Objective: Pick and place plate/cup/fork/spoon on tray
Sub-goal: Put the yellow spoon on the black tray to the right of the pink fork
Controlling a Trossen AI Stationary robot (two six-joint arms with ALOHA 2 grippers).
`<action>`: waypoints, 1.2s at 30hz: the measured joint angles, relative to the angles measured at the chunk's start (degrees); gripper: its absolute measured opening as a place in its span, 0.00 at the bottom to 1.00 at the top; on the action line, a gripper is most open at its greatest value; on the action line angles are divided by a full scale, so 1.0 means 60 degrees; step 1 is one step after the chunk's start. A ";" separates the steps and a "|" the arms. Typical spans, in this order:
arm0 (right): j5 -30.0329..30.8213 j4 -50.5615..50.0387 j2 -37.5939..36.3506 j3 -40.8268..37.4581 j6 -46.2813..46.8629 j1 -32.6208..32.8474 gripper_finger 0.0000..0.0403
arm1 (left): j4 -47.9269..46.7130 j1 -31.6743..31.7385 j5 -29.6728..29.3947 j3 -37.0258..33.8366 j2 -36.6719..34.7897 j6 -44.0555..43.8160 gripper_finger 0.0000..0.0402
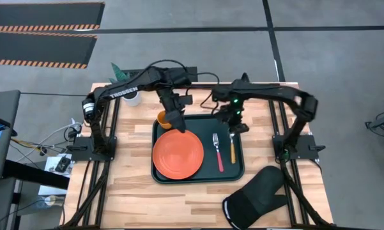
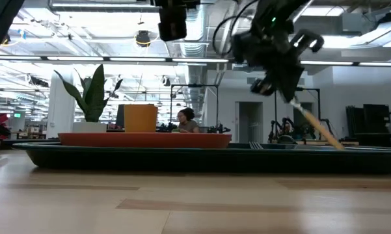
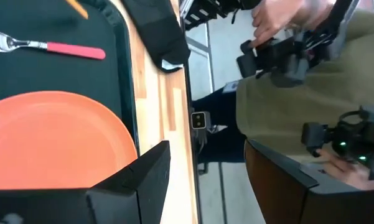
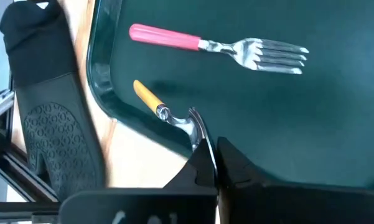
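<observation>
Wooden slats form the counter (image 1: 179, 198), seen from above with grey floor around it. On it lies the tray (image 1: 233, 174), dark green with a raised rim. The plate (image 1: 177, 154) rests flat in the tray's left half. The cup (image 1: 161, 117) stands upright in the tray's far left corner, just beside the plate's far edge. The fork (image 1: 218, 153) lies flat right of the plate, pink handle toward the near edge. The spoon (image 1: 232, 147) is just right of the fork, near the tray's right rim.

The right end effector (image 1: 235, 125) hangs over the far end of the spoon. In the right wrist view its fingers are closed on the spoon's silver bowl (image 4: 190, 124). In the low view the spoon (image 2: 317, 125) slants, handle tip down at the tray and bowl end raised in the grip.

The left end effector (image 1: 176, 120) hovers above the plate's far edge, next to the cup; its fingers are part open.

A black oven mitt (image 1: 255, 198) lies on the counter near the tray's near right corner. A potted plant (image 2: 91, 97) stands beyond the tray in the low view.
</observation>
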 joint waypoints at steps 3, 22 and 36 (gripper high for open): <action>-0.0192 0.0122 0.0742 0.0004 -0.0174 0.0085 0.01 | -0.0053 -0.0047 -0.0131 -0.0004 -0.0215 0.0028 0.48; -0.1312 0.1070 0.1851 -0.0065 -0.0407 -0.0167 0.00 | 0.0414 -0.0050 -0.2797 -0.0004 -0.2100 -0.0471 0.48; -0.1456 0.2320 0.1847 -0.1127 0.0141 -0.0484 0.03 | 0.0871 -0.0054 -0.3459 -0.0004 -0.2195 -0.0614 0.48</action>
